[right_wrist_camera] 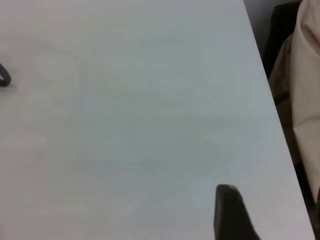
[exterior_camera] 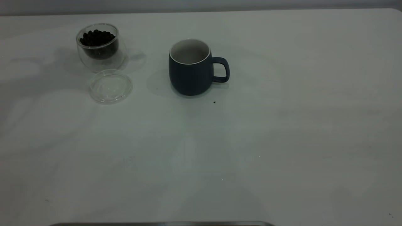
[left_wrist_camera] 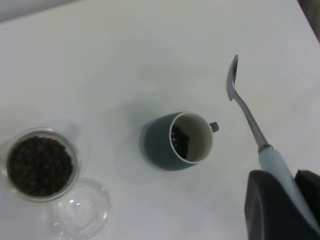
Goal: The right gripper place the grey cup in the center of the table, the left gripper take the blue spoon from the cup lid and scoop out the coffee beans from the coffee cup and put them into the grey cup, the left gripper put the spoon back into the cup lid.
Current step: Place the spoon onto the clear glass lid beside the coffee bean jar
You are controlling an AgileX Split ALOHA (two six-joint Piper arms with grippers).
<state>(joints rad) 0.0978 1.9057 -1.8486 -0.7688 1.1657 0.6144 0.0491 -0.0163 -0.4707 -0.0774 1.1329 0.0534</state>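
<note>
The grey cup (exterior_camera: 190, 72) stands upright near the table's (exterior_camera: 282, 141) middle, handle to the right. In the left wrist view the grey cup (left_wrist_camera: 165, 145) holds some coffee beans (left_wrist_camera: 180, 141). The coffee cup (exterior_camera: 98, 47), full of beans (exterior_camera: 96, 37), stands at the back left. The cup lid (exterior_camera: 110, 86) lies empty just in front of it. My left gripper (left_wrist_camera: 295, 200) is shut on the blue spoon's (left_wrist_camera: 250, 120) pale handle, high above the table beside the grey cup. The spoon's bowl looks empty. My right gripper (right_wrist_camera: 277, 220) shows one finger (right_wrist_camera: 229, 210) and holds nothing.
A tiny dark speck (exterior_camera: 214, 102) lies on the table just in front of the grey cup. The table's edge (right_wrist_camera: 270, 100) runs close to the right gripper, with a pale cloth beyond it. Neither arm shows in the exterior view.
</note>
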